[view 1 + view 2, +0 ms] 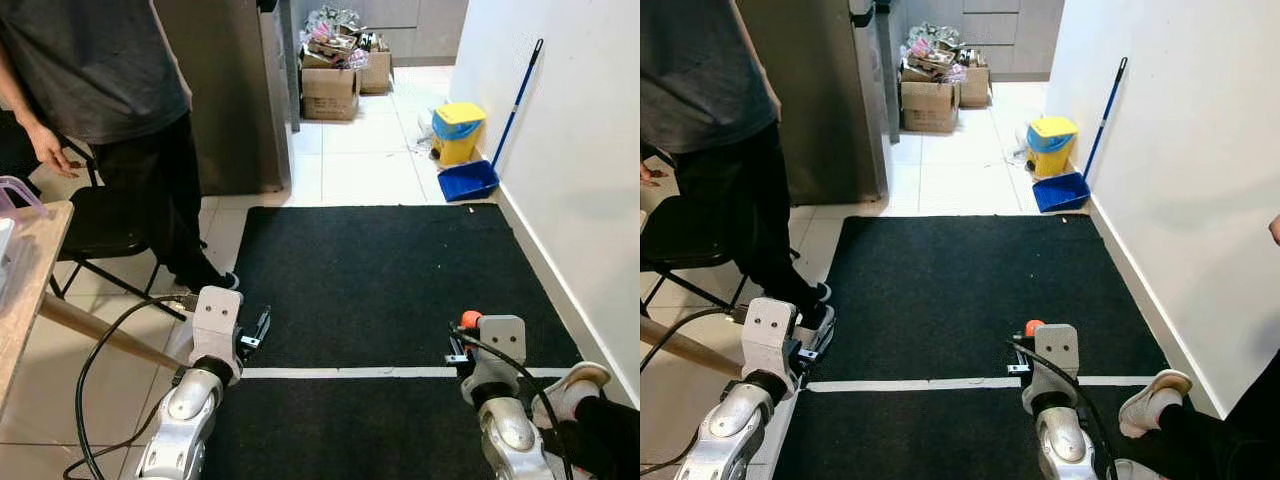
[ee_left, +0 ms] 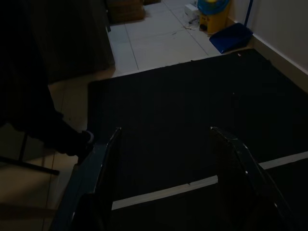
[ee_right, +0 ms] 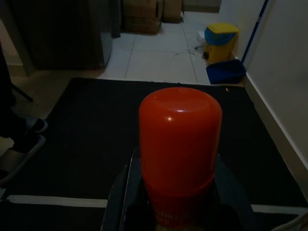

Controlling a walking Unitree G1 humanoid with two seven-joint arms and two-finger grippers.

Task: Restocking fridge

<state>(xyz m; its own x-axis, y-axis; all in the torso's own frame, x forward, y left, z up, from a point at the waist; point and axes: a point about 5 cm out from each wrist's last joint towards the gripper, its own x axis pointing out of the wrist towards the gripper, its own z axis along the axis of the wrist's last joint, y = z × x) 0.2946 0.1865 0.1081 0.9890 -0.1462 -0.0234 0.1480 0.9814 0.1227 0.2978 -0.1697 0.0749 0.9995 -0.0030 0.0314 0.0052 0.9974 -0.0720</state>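
- Mat (image 1: 380,270) of black cloth serves as the landmark: it covers the floor ahead of the robot, with a white tape line (image 1: 340,372) running across its near part.
- Right gripper (image 3: 175,192) hangs high over the mat's near right part, at about table height; its fingers (image 3: 122,192) are pinching an orange container (image 3: 179,154) with a rounded cap, held upright between them.
- From the head camera only the container's orange top (image 1: 469,319) peeks out beside the right wrist.
- Left gripper (image 2: 166,159) hangs at the mat's near left edge, by the end of the tape line; its fingers (image 2: 98,168) are spread wide with nothing between them.
- Fridge (image 1: 225,95), grey and tall with its door closed, stands beyond the mat's far left corner on the tiled floor (image 1: 350,160).
- A person (image 1: 110,100) in a dark shirt and black trousers stands left of the mat, one shoe at its left edge, next to a black chair (image 1: 105,235).
- A wooden bench (image 1: 25,290) edge shows further left of the mat.
- Beyond the mat's far right corner, along the white wall (image 1: 570,130), sit a blue dustpan (image 1: 467,181), a blue-handled broom (image 1: 516,100) and a yellow bin (image 1: 458,132).
- Cardboard boxes (image 1: 330,90) are stacked well past the mat's far edge.
- A second person's shoe (image 1: 580,385) rests at the mat's near right corner.
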